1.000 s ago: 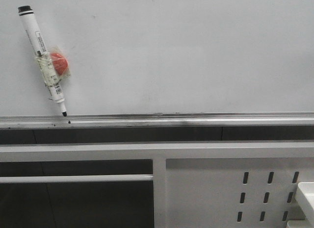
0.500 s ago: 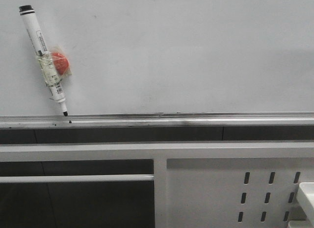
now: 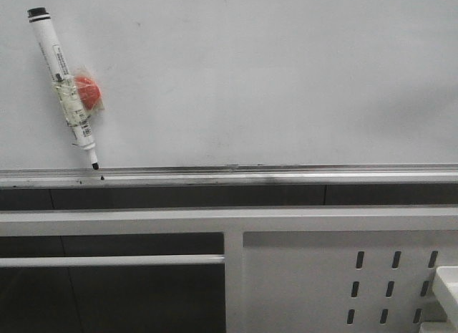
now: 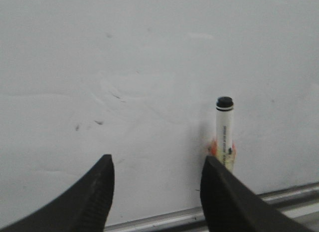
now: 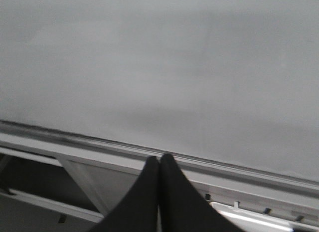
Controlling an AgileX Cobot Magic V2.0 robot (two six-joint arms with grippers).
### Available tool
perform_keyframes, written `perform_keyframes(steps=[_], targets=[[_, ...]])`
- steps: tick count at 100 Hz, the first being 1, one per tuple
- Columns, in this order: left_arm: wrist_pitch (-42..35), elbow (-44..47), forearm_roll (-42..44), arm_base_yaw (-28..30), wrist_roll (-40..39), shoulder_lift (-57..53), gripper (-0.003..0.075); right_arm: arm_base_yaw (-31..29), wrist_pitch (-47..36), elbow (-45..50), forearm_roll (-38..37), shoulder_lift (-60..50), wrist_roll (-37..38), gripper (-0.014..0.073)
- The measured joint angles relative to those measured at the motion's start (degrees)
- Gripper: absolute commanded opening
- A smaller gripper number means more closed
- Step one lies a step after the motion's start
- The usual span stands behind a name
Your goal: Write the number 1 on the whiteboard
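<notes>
The left gripper (image 4: 155,177) has its jaws spread and empty; the right gripper (image 5: 159,164) has its jaws pressed together on nothing. The whiteboard (image 3: 272,75) fills the upper frame, bare of any stroke. The marker (image 3: 63,86) leans at upper left, cap up, tip down on the rail (image 3: 286,177), well ahead of the left jaws.

Flat, dim indoor light, both wrist views soft and grainy.

The whiteboard (image 3: 272,75) reads dull grey with no hard glare; a faint shadow smudges it ahead of the right gripper (image 5: 159,164), whose view is the blurriest, while the left gripper's (image 4: 157,179) fingers show as unlit black shapes.
</notes>
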Motion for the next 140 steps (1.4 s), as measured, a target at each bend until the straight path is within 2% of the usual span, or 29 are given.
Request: perform_keyframes(steps=[13, 23, 47, 77, 101, 140], targets=[[-5.07, 1.20, 0.20, -4.79, 0.39, 7.72, 0.0351, 4.69, -2.60, 0.00, 0.03, 1.12, -0.73, -0.0059], [-13.63, 2.78, 0.20, -7.18, 0.39, 13.64, 0.0349, 6.66, -3.60, 0.00, 0.12, 1.35, -0.73, -0.0059], [-30.99, 4.43, 0.10, -9.84, -4.22, 29.25, 0.0349, 7.20, -3.70, 0.00, 0.12, 1.35, -0.73, -0.0059], [-52.80, 4.32, -0.20, -16.22, -8.26, 48.97, 0.0348, 7.20, -3.70, 0.00, 0.15, 1.35, -0.73, -0.0059], [-54.53, 3.73, -2.18, -18.64, -14.18, 61.49, 0.0348, 7.20, -3.70, 0.00, 0.36, 1.35, -0.73, -0.0059], [-54.89, -1.17, -4.49, -18.64, -16.42, 63.55, 0.0348, 7.20, -3.60, 0.00, 0.36, 1.35, -0.73, -0.0059]])
